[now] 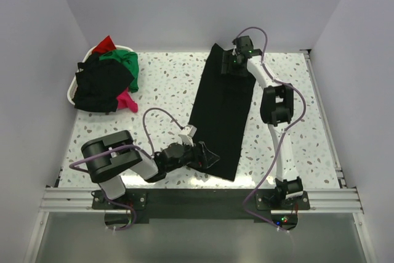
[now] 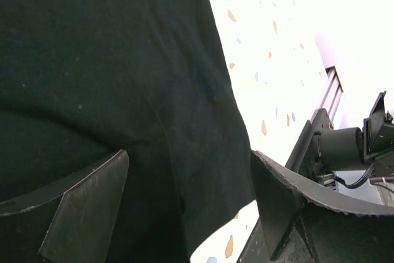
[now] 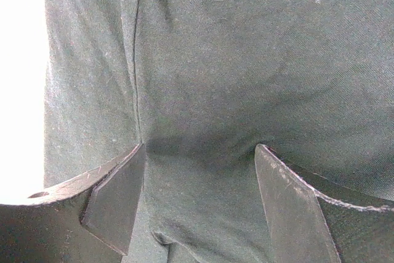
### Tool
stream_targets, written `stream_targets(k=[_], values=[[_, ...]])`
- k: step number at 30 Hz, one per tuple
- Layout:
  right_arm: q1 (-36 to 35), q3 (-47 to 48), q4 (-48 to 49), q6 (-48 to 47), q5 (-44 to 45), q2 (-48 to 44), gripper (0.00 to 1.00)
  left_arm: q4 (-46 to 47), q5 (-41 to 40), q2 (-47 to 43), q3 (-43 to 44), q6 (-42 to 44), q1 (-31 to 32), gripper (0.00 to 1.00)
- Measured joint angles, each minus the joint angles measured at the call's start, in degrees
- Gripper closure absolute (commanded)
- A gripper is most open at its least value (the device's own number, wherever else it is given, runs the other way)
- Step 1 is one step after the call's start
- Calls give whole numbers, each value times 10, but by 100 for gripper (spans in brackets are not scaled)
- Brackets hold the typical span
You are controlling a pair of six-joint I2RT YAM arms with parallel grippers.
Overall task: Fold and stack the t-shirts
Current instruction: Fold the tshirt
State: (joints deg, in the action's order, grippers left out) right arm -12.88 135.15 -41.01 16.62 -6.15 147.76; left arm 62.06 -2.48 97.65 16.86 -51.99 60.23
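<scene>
**Both grippers open over the two ends of a long-folded black shirt**

The left gripper (image 2: 191, 180) has its fingers (image 2: 86, 214) spread wide. Dark cloth lies flat beneath them and nothing is pinched between them. The right gripper (image 3: 200, 173) is likewise parted, its fingers (image 3: 114, 204) straddling a seam with the fabric lying slack under them. Neither holds anything.

The black t-shirt (image 1: 221, 115) lies on the speckled table (image 1: 166, 90) as a narrow lengthwise strip. The left gripper sits at the shirt's near end, by its left corner. The right gripper sits at the shirt's far end, the arm stretched full length along the shirt's right side. This placement suggests that the sleeves and sides are already folded inward. With one gripper at each short end, the next fold would likely bring one end over the other.

Well to the left of the shirt, level with its far half, a heap of t-shirts (image 1: 101, 84) fills a white basket (image 1: 69, 95). They are black, green, red and pink, and none of them is folded. No finished stack is visible near the shirt, so the task appears to be at an early stage.
</scene>
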Motion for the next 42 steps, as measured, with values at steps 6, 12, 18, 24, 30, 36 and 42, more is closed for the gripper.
stream_targets(k=[6, 12, 18, 24, 30, 36, 42], values=[[-5, 7, 8, 0, -12, 5, 25, -36, -12, -23, 4, 5, 16, 14], [-19, -39, 19, -1, 9, -25, 25, -129, -27, -88, 1, 37, 23, 9], [-59, -258, 35, 1, 50, -200, 25, -246, -44, -136, 26, 92, 10, 6], [-107, -480, 88, 12, 112, -434, 26, -330, -38, -202, 27, 143, -70, 4], [-148, -665, 108, 48, 145, -553, 28, -418, -68, -295, 29, 182, -98, 2], [-216, -782, 97, 97, 142, -599, 30, -469, -80, -344, 28, 190, -167, 5], [-301, -844, 93, 157, 110, -640, 32, -523, -88, -356, 15, 197, -191, 10]])
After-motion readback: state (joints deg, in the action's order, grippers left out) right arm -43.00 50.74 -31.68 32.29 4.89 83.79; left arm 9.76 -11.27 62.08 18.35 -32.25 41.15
